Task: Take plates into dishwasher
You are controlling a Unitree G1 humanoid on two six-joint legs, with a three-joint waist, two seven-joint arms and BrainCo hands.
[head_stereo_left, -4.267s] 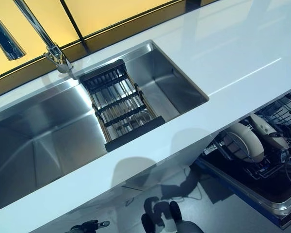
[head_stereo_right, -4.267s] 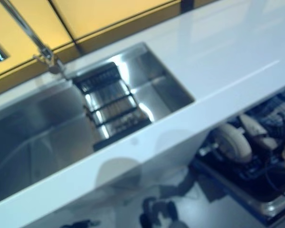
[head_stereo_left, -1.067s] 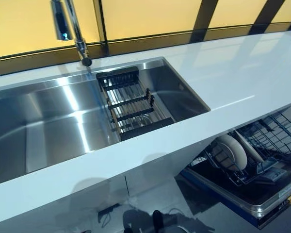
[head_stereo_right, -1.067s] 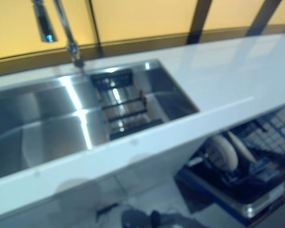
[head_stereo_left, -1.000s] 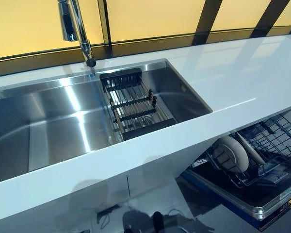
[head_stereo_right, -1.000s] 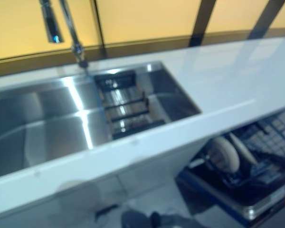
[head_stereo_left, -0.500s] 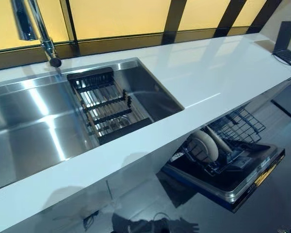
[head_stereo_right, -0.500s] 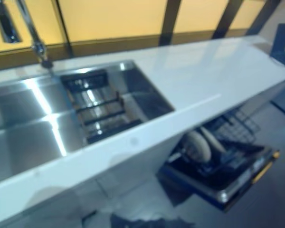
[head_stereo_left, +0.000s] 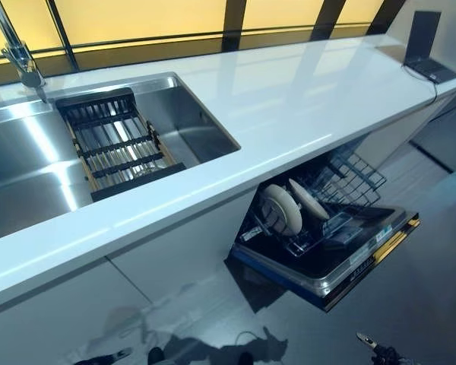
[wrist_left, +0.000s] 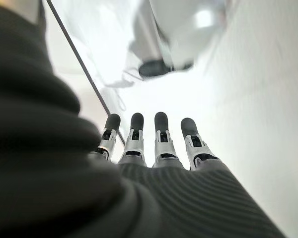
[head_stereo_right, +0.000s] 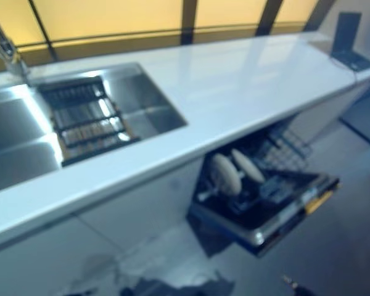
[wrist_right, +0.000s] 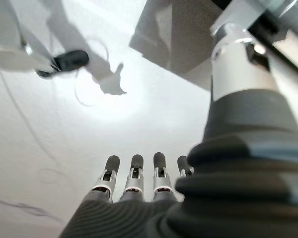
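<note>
Both robot hands are seen clearly only in their own wrist views: the left robot hand and the right robot hand are each held with fingers straight and spread in a row, empty, above the pale floor. No writing can be read; a small label on the dishwasher door's edge is too small to make out. Two plates are shown in the head views, round and cream-white, stood on edge side by side and slightly tilted in the dark wire rack. That rack is pulled out over the open door of the dishwasher, below the white counter. The plates are well apart from both robot hands and touched by neither. A steel sink is set in the counter's left part, with a slatted drainer laid across it and a tap behind. A dark laptop is stood open at the counter's far right end
</note>
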